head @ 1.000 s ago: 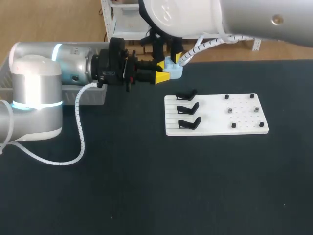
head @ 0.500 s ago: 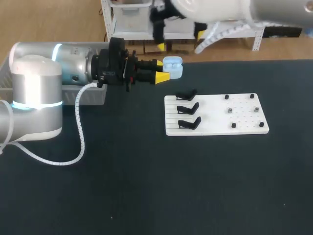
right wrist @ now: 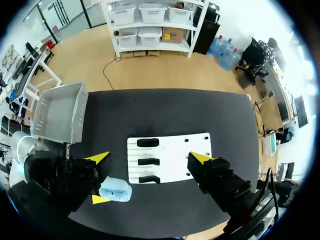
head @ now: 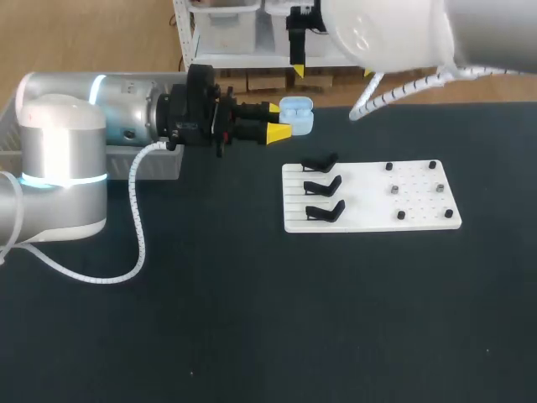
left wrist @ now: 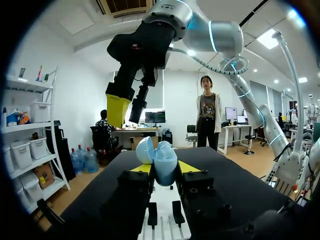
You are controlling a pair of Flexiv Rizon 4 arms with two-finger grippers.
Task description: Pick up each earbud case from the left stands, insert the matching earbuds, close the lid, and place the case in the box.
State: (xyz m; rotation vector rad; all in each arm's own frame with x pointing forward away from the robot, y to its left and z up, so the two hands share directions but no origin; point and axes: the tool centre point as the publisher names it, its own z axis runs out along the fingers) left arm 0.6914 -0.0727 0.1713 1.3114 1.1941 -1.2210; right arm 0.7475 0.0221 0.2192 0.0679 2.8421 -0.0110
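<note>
Head view: left claw (head: 277, 120) horizontal, clamping case (head: 298, 116).

Table (head: 252, 319): dark matt top, running from the near edge of the scene to short of the far edge; a few pale specks on the near part.
White plate (head: 362, 203): flat, rectangular, lying on the table right of centre in the far half, long side set left to right.
Black studs (head: 388, 166): four, standing upright on the plate's right half, one towards each corner of that half.
Grey pieces (head: 394, 190): two, small, side by side between the studs, apart from each other; kind cannot be told.
Holes (head: 417, 199): rows of small dark dots across the plate's right half.
</note>
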